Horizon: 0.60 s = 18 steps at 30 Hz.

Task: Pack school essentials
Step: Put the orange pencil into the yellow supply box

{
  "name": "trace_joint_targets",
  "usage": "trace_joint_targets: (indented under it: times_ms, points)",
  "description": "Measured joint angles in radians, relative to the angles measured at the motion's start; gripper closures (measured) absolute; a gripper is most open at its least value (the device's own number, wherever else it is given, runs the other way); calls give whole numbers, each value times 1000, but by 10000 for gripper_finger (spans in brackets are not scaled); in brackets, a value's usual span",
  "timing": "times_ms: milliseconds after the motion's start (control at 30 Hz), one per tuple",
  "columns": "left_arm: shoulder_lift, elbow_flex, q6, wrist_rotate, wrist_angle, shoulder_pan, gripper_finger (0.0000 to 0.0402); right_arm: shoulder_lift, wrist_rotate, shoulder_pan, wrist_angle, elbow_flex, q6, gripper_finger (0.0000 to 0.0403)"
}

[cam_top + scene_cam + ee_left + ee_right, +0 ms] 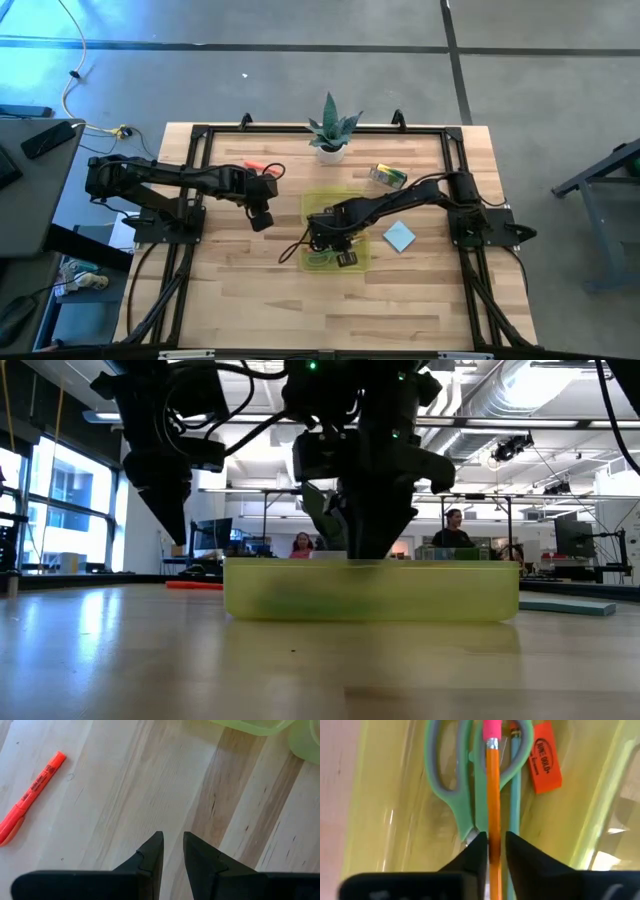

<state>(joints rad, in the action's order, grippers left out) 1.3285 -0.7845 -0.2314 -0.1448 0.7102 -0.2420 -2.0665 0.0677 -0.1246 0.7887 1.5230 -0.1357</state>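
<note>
Two matte-black jointed arms — black cables trailing — each hand (172,851) ending in tapered fingers

Pale matt wood table (125,795), translucent glossy yellow-green plastic box (370,592), smooth painted orange pencil (493,795).

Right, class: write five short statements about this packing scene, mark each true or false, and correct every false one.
1. The right pincer is over the yellow-green box. True.
2. An orange pencil sits between the right pincer's fingers. True.
3. The scissors lie on the bare table. False: they are inside the box.
4. The left pincer holds the orange marker. False: the marker lies on the table, apart from the pincer, which holds nothing.
5. The blue pad is inside the box. False: it lies on the table beside it.
</note>
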Motion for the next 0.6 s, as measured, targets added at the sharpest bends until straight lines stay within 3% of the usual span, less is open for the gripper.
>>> trace_joint_targets:
  times_ms: [200,600]
  points:
    - [0,0,0,1,2,0,337,1,-11,-1,-1,0,-1,395]
    - [0,0,0,2,3,0,337,6,4,-35,-50,0,6,373]
